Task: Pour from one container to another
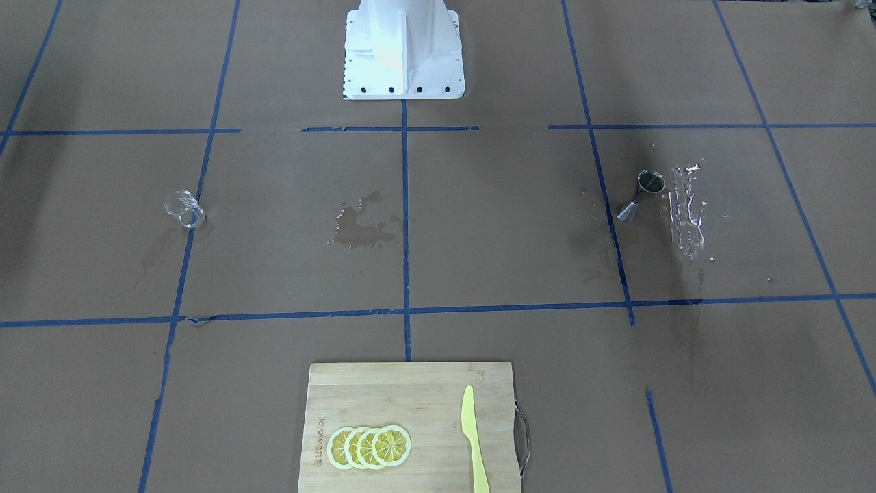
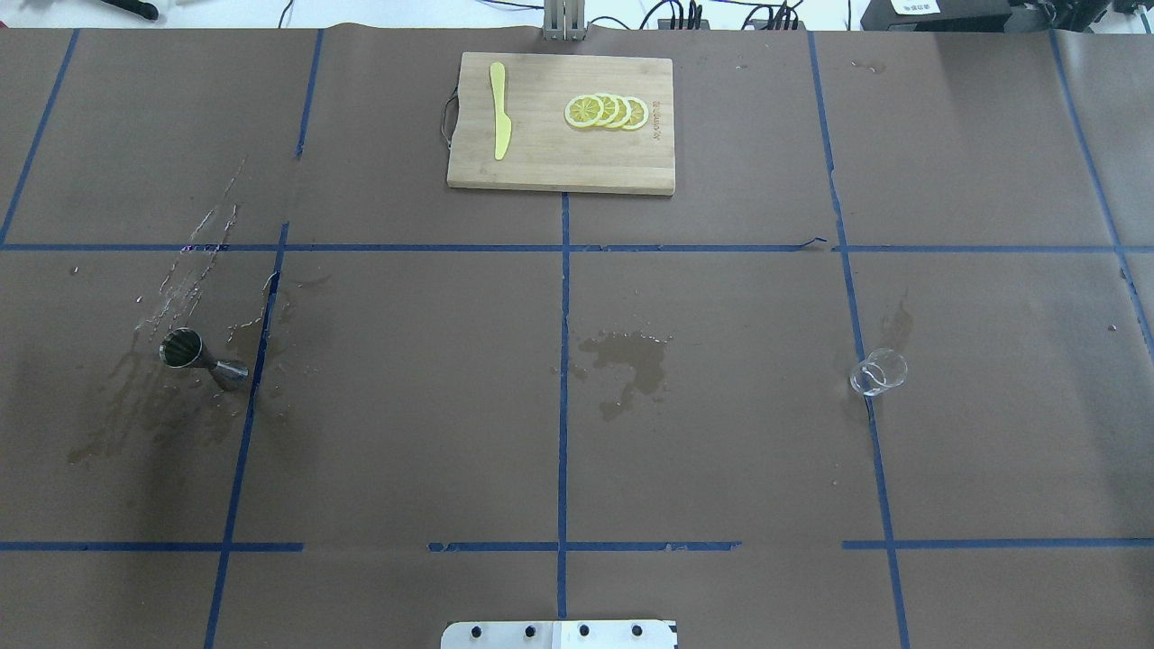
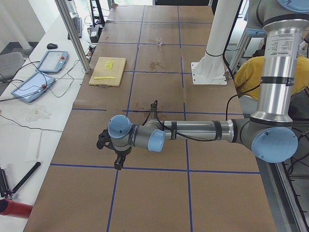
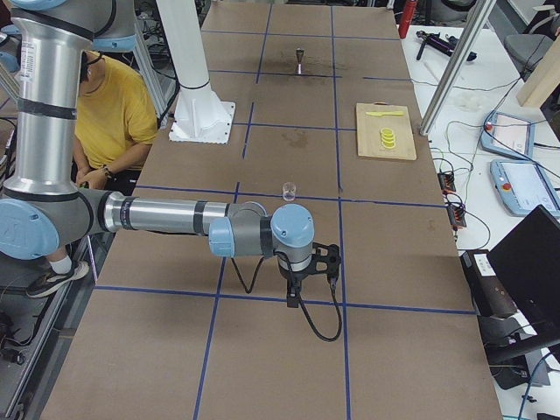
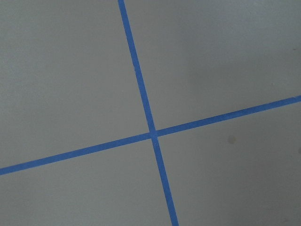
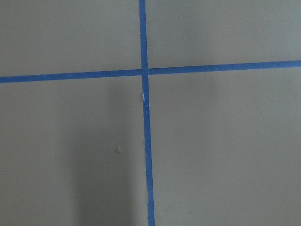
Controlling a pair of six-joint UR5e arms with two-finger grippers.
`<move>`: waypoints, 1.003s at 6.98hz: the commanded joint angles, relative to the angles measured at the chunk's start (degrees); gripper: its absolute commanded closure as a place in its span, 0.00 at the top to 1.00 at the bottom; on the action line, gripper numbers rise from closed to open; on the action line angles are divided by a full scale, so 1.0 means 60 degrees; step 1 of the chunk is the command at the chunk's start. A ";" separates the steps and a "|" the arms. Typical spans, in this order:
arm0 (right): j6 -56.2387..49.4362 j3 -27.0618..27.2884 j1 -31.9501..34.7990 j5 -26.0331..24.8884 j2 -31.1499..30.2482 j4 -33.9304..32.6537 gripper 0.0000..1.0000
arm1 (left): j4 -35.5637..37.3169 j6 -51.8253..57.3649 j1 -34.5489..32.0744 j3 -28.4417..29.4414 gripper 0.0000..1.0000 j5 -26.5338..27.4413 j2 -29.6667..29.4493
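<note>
- the clear tumbler (image 2: 878, 372) stands on the robot's right side of the table (image 2: 406, 433), right at a blue tape line (image 2: 563, 451), with nothing touching it.
- the steel jigger (image 2: 203, 359) is well apart from it, on the robot's left side, upright with its wide mouth up, just beside another tape line.
- the brown paper around the jigger is dark and wet, with a streak of shiny droplets (image 2: 185, 275) trailing away from it towards the far edge.
- there is another wet patch (image 2: 628, 354) near the middle of the table, between the two vessels.
- the left gripper (image 3: 117, 166) hangs pointing down over the table's end, well away from the jigger; its fingers are wide apart.
- the right gripper (image 4: 293, 299) hangs the same way at the other end, on the near side of the tumbler and not touching it; again its fingers are wide apart.
- both wrist cameras show only brown paper and crossing tape.
- on the far side from the robot's white base (image 1: 404, 61) lies a wooden cutting board (image 2: 559, 167) with a yellow knife (image 2: 499, 122) and overlapping lemon slices (image 2: 606, 111).
- a person in a yellow shirt (image 4: 114, 114) sits off the table behind the arms.
</note>
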 commanded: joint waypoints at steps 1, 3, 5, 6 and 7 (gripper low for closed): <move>0.0000 0.0004 -0.0024 -0.0006 0.0000 0.0011 1.00 | 0.0000 -0.0019 0.0000 0.0016 1.00 0.0000 0.0027; 0.0000 0.0004 -0.0053 0.0008 0.0000 0.0011 1.00 | 0.0000 -0.0019 0.0000 0.0017 1.00 -0.0015 0.0027; 0.0000 0.0004 -0.0067 -0.0006 0.0000 0.0128 1.00 | 0.0000 -0.0019 0.0000 -0.0027 1.00 -0.0015 0.0012; 0.0000 0.0004 -0.0082 -0.0006 0.0000 0.0128 1.00 | 0.0000 -0.0019 0.0000 -0.0042 1.00 -0.0015 0.0012; 0.0000 0.0018 -0.0082 -0.0006 0.0000 0.0143 1.00 | 0.0000 -0.0019 0.0000 -0.0042 1.00 -0.0015 0.0012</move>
